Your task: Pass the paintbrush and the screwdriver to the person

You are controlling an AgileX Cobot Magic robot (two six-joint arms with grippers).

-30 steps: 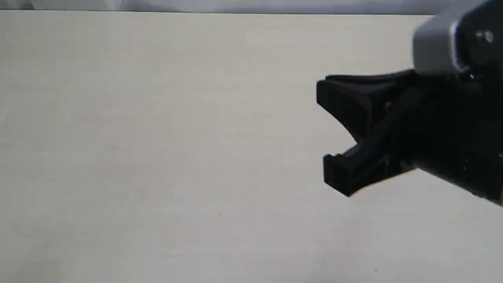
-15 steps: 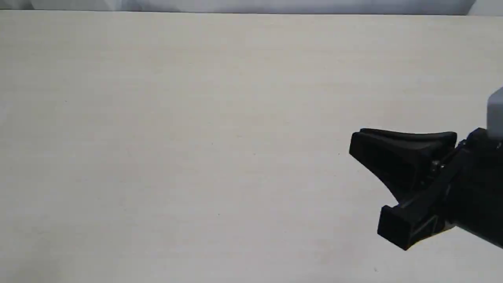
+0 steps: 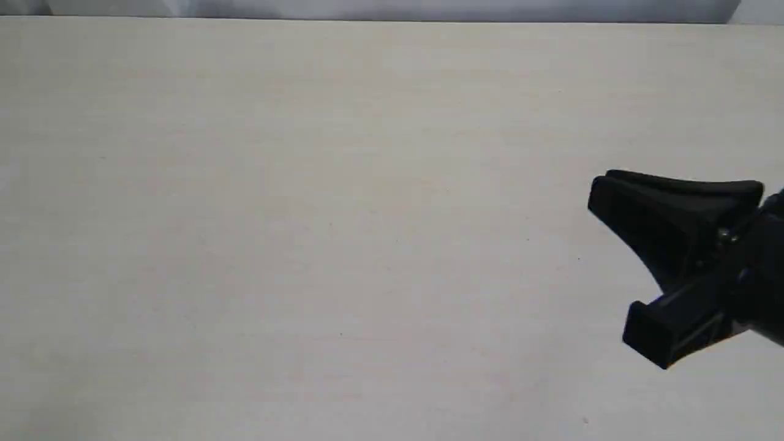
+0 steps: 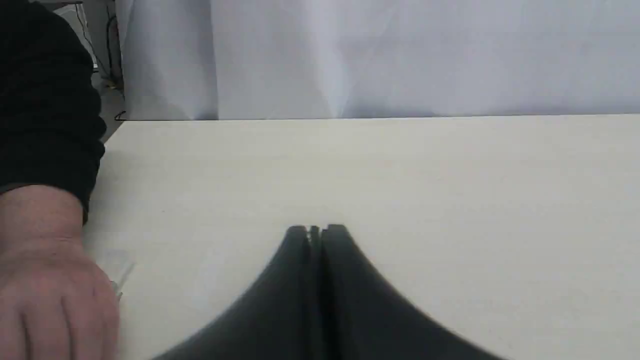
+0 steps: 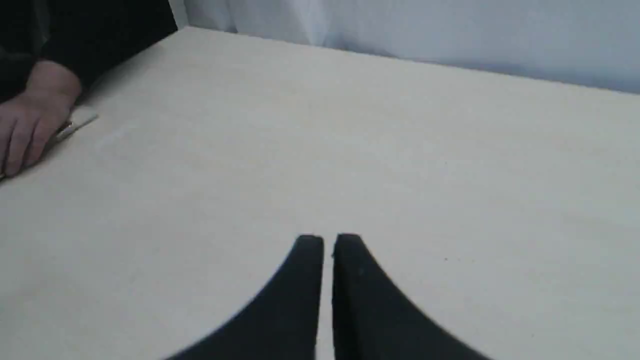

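Note:
The person's hand lies palm down on the table's far left corner, with a dark sleeve above it. A pale flat end with a silvery glint, the paintbrush, pokes out from under the fingers. The hand also shows close beside my left gripper, which is shut, empty, and low over the table. My right gripper is shut to a narrow slit with nothing in it, far from the hand. It shows at the right edge of the exterior view. The screwdriver is out of view.
The pale table fills the exterior view. Its far edge meets a white-grey curtain. The left arm and the hand lie outside the exterior view.
In the exterior view my right gripper has drawn back toward the right edge, first dropping lower, then rising slightly. Its grey wrist housing has left the frame.

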